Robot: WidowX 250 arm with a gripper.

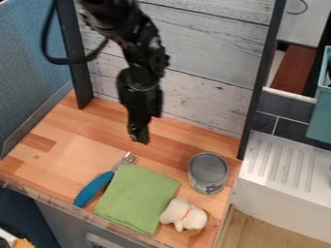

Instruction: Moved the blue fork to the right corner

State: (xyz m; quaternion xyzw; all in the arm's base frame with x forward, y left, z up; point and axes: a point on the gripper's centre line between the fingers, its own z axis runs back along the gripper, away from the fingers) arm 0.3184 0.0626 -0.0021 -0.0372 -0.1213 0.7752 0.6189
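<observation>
The gripper hangs from the black arm over the back middle of the wooden counter, above and behind the fork's tines. A fork with a blue handle lies slantwise at the front left, its metal tines pointing toward the back. Along its right side a green cloth lies flat, right up against the fork. The gripper and the fork are apart.
An open metal can stands at the right of the wooden counter, with a white plush toy in front of it. A plank wall rises behind. To the right is a white drainboard.
</observation>
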